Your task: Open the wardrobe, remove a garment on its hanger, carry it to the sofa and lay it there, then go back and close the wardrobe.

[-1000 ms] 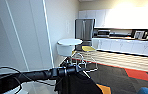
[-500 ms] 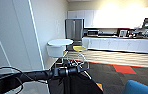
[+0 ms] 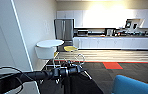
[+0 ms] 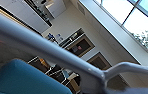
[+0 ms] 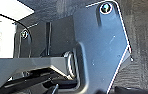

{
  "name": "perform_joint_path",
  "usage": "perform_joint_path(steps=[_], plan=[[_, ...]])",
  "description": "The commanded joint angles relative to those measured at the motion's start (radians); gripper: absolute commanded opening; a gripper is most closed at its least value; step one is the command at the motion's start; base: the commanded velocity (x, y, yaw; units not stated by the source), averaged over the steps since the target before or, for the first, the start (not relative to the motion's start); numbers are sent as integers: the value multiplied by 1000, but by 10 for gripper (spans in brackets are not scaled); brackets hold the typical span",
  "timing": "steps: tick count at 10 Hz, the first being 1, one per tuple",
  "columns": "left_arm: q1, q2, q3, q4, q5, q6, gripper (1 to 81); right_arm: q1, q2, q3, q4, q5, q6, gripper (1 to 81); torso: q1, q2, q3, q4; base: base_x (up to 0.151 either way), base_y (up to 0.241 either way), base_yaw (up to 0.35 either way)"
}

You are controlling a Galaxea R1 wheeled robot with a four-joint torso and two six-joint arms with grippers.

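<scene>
My left arm reaches in low across the head view, and my left gripper (image 3: 71,70) is shut on the thin white hanger (image 3: 81,58). The black garment (image 3: 83,85) hangs limp from it, just below the gripper. A corner of the bright blue sofa (image 3: 135,86) rises at the lower right, a short way right of the garment. In the left wrist view the white hanger (image 4: 65,58) crosses the picture as a thick bar, with the blue sofa (image 4: 22,80) beyond it. The right wrist view shows the robot's own dark plate over dark carpet.
A tall white wall panel (image 3: 12,47) stands close on the left. A round white table (image 3: 50,44) and a yellow chair (image 3: 70,48) are ahead, with a steel fridge (image 3: 64,29) and a white kitchen counter (image 3: 115,42) behind. Dark carpet with a red patch (image 3: 112,65) lies ahead.
The whole head picture has slid left, so the camera has turned right. The blue sofa has grown larger in the lower right corner. The arm still holds the hanger and garment.
</scene>
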Motion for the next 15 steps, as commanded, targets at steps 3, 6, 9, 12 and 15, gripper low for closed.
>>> perform_joint_path(steps=[3, 6, 9, 12, 15], plan=[[-166, -2, 29, 22, -21, 14, 10, 37, -3, 3, 3, -43, 3, 811, -1, 0, -109, 0, 0, 0, -289], [-166, 1, 29, 27, -26, 14, 10, 39, -1, 3, 3, -43, 3, 811, -1, 0, -155, 0, 0, 0, -289], [-166, 1, 29, 27, -29, 14, 10, 39, -1, 3, 3, -43, 3, 811, 0, 0, -153, 0, 0, 0, -289], [-166, 0, 30, 27, -30, 14, 10, 40, 0, 2, 3, -43, 3, 811, 0, 0, -150, 0, 0, 0, -291], [-165, 1, 29, 28, -29, 14, 10, 42, 0, 2, 3, -45, 3, 811, 0, 0, -150, 0, 0, 0, -291]])
